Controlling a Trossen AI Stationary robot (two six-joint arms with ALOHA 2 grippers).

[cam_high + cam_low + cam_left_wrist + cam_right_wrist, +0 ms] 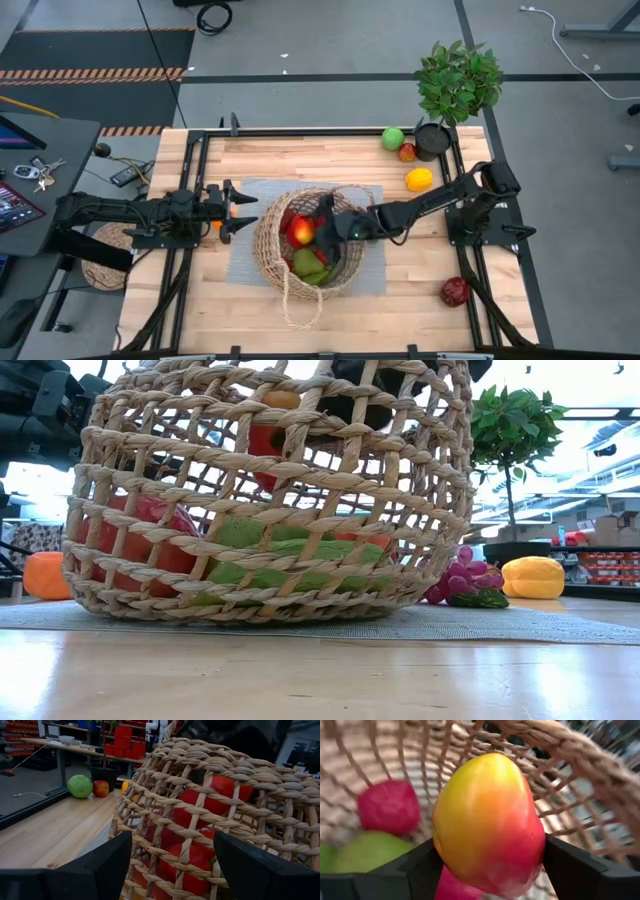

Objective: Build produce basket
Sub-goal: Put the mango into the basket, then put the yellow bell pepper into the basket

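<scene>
The tan wicker basket [345, 278] stands on a grey mat [250, 262] at mid-table. It holds red [387, 807] and green [370, 852] produce. My right gripper [487, 872] reaches into the basket from the right and is shut on a yellow-and-red fruit [302, 231]. My left gripper [246, 211] is open just left of the basket's wall [200, 820] and touches nothing that I can see. A green apple [392, 138], a small red fruit [407, 152], a yellow piece [419, 179] and a dark red piece [455, 291] lie on the table. Purple grapes [462, 577] lie right of the basket. My right gripper pinches the yellow-and-red fruit by its two sides [530, 855], one finger [415, 867] on each flank. It comes from the table's right, slanting down over the basket's rim. The fruit is lifted clear, above the produce on the basket's floor.
A potted plant [457, 80] in a black pot [432, 140] stands at the far right corner. An orange piece [48, 575] lies left of the basket near my left gripper. A looped handle [300, 305] hangs toward the near edge. A black frame [330, 132] borders the table.
</scene>
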